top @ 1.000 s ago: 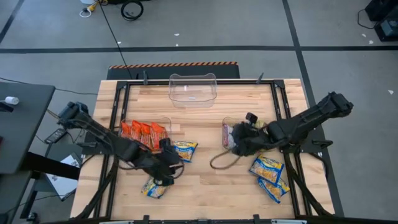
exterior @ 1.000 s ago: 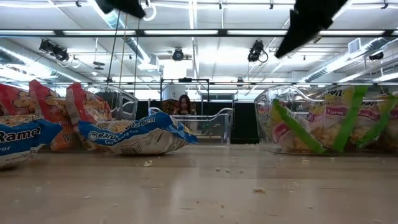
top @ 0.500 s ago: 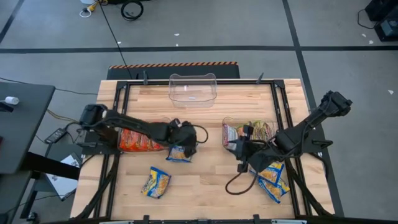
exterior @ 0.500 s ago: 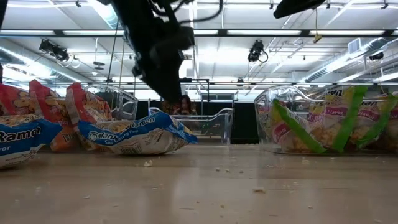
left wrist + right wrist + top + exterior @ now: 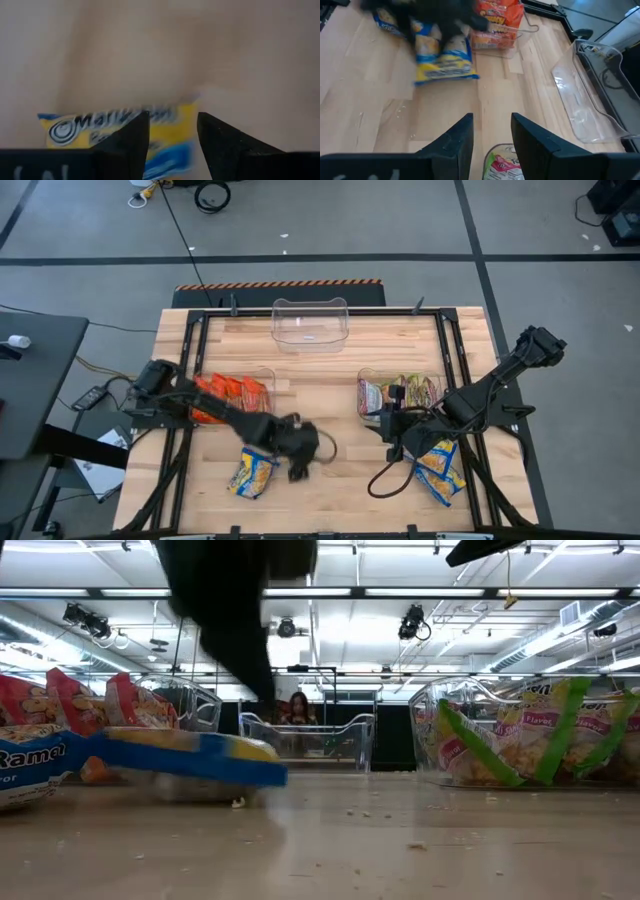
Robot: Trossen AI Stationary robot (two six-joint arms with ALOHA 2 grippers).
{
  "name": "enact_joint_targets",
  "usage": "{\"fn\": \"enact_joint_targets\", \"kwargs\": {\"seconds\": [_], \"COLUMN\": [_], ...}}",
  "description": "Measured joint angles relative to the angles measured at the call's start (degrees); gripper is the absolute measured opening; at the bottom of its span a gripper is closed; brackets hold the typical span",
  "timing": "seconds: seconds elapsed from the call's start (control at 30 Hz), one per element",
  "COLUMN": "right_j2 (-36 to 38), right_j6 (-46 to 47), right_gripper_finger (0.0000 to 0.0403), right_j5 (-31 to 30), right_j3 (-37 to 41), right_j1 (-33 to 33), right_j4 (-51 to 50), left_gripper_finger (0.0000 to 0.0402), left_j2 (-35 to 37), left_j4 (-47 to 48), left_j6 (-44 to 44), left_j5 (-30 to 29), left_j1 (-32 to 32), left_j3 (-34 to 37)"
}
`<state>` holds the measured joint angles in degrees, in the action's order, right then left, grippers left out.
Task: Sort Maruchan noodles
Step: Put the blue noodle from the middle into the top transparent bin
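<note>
My left gripper (image 5: pixel 297 452) is down over a blue-and-yellow noodle packet (image 5: pixel 120 125) near the table's middle and hides it in the high view. The packet also shows, blurred, in the low view (image 5: pixel 180 755) and in the right wrist view (image 5: pixel 445 65). A second blue-and-yellow packet (image 5: pixel 252 473) lies flat nearer the front edge. Orange-red packets (image 5: pixel 225 393) stand in a clear bin on the left. Packets in mixed colours, mostly green and pink, stand in a clear bin on the right. My right gripper (image 5: pixel 393 442) is open and empty, just in front of that bin. My left gripper has the blue-and-yellow packet between its two fingers at one edge (image 5: pixel 170 117). The fingers come from above, pointing down. In the low view the packet is blurred and seems a little off the table, with a shadow under it.
An empty clear bin (image 5: pixel 310 322) stands at the far edge in the middle. More blue-and-yellow packets (image 5: pixel 438 460) lie at the front right, by my right arm. Crumbs lie on the bare wood in the middle (image 5: pixel 410 840). A black frame (image 5: pixel 190 340) runs along the table's sides.
My left gripper swung from the front-left packet toward the far edge, then came back toward the near edge and down onto the blue-and-yellow packet beside the orange bin; that packet has shifted and flattened. My right gripper drew back from the green-and-pink-packet bin toward the near edge.
</note>
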<state>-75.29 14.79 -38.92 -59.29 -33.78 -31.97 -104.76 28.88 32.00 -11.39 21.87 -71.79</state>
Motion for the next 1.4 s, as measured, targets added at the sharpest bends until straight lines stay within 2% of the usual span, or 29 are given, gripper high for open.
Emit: {"fn": "enact_joint_targets", "kwargs": {"seconds": [0.17, 0.27, 0.37, 0.5, 0.63, 0.8, 0.87, 0.93, 1.0, 1.13, 1.3, 1.4], "right_j2": [0.4, 0.5, 0.9, 3.1, 5.7, 8.9, 9.5, 9.3, 8.8, 6.5, 2.8, 0.3], "right_j6": [-3.4, -7.6, -10.9, -15.9, -16.8, -8.4, -2.4, 3.5, 6.6, 8.6, 15.0, 18.4], "right_gripper_finger": [0.0137, 0.0137, 0.0137, 0.0146, 0.0163, 0.0184, 0.0193, 0.0203, 0.0217, 0.0242, 0.0248, 0.0245], "right_j5": [-0.2, -1.0, -4.8, -5.3, 1.2, 16.5, 23.3, 29.6, 32.4, 29.0, 28.9, 28.9], "right_j3": [0.0, 0.0, 0.0, -1.8, -6.9, -7.0, -6.2, -5.9, -5.9, -5.9, -5.9, -5.9], "right_j1": [0.5, 2.0, 4.4, 9.0, 13.7, 16.1, 15.5, 13.9, 11.2, 4.3, -1.4, -3.9], "right_j4": [-2.2, -2.2, -2.2, -4.5, -8.1, -9.3, -10.9, -13.5, -16.2, -20.9, -20.6, -19.7], "left_gripper_finger": [0.0169, 0.0169, 0.0169, 0.0165, 0.0161, 0.0160, 0.0160, 0.0160, 0.0164, 0.0186, 0.0221, 0.0226], "left_j2": [1.3, 1.5, 1.5, 1.2, 1.5, 1.4, 1.3, 1.1, 0.8, -1.4, -6.9, -10.7], "left_j4": [2.9, 4.9, 5.8, 9.3, 17.1, 18.8, 19.2, 19.6, 20.3, 19.4, 18.9, 19.9], "left_j6": [-6.7, -4.5, -2.0, -2.3, 3.1, 7.4, 7.6, 7.6, 5.5, -11.2, -28.2, -37.8], "left_j5": [-1.1, -1.5, -0.9, -3.1, -3.5, -3.7, -0.9, 4.5, 8.4, 14.2, 31.6, 32.8], "left_j1": [2.7, 0.2, -2.5, -1.7, -1.6, -1.0, -0.8, -2.1, -4.4, -8.6, -12.2, -13.4], "left_j3": [-5.8, -7.8, -8.7, -15.1, -21.1, -22.0, -22.0, -22.1, -22.1, -22.1, -22.1, -22.0]}}
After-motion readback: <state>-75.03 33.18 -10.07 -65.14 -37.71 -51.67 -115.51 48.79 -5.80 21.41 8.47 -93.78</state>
